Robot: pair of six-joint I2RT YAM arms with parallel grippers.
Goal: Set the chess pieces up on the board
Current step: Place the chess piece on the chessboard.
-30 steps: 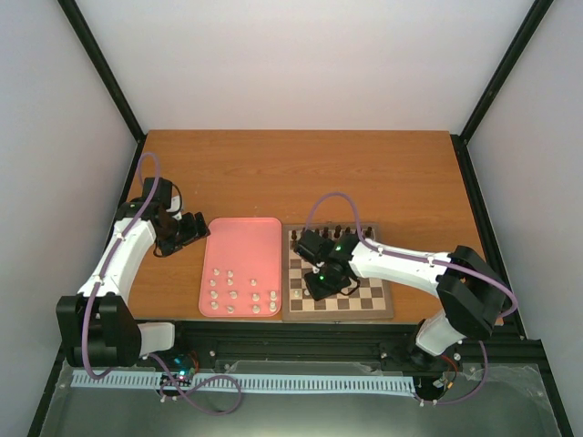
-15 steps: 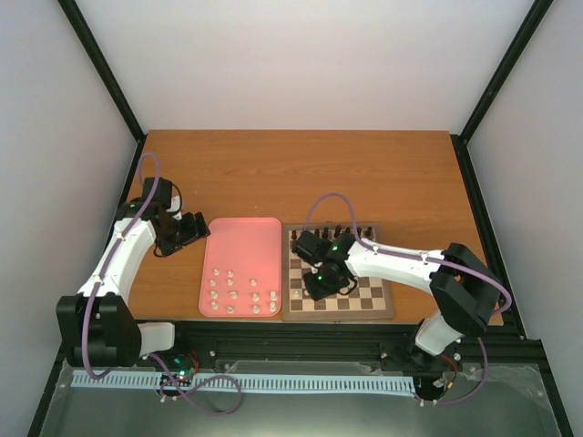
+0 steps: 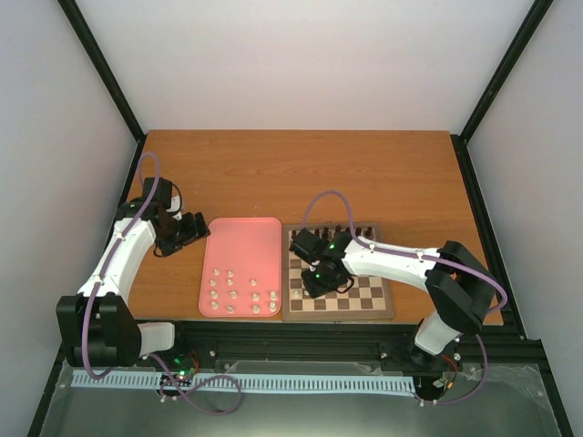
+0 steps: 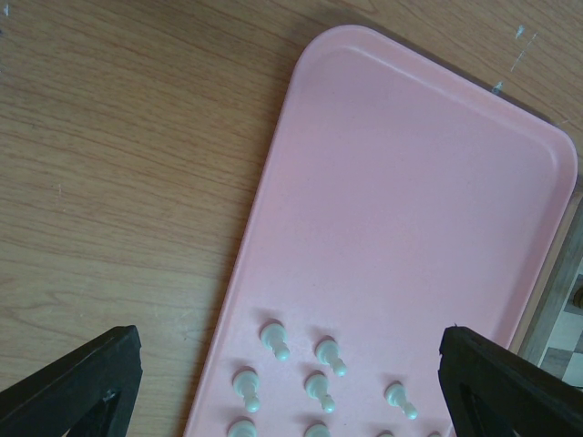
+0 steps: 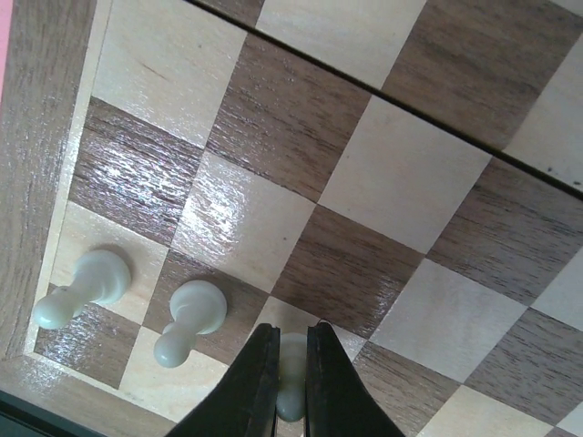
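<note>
The right end effector point(image 5: 291, 339) was pressed together on a small white chess piece point(image 5: 291, 387), pinched low over the near-left corner of the board point(image 5: 392, 182), where two other white pieces point(image 5: 189, 319) were already stood on neighbouring squares in the second row from the near border. The left end effector point(image 4: 293, 387) was held spread wide and empty above the pink tray point(image 4: 410, 182), on which the other white pieces point(image 3: 241, 296) were waiting; the tray was lying on the counter point(image 3: 301, 173) just beside the board. A row of dark pieces point(image 3: 332, 228) was seen along the board's far edge. If the pinched piece were let go while tilted or not fully seated, it could be toppled. The nearest standing piece was close enough to be knocked by the opening fingers, and a slight offset could leave the piece straddling two squares. The held piece's base was covered by the fingers and cut off at the picture's edge, so contact with the board could not be judged. From above, part of the board was hidden by the arm, and the kinds of pieces on the tray could not be told.
</note>
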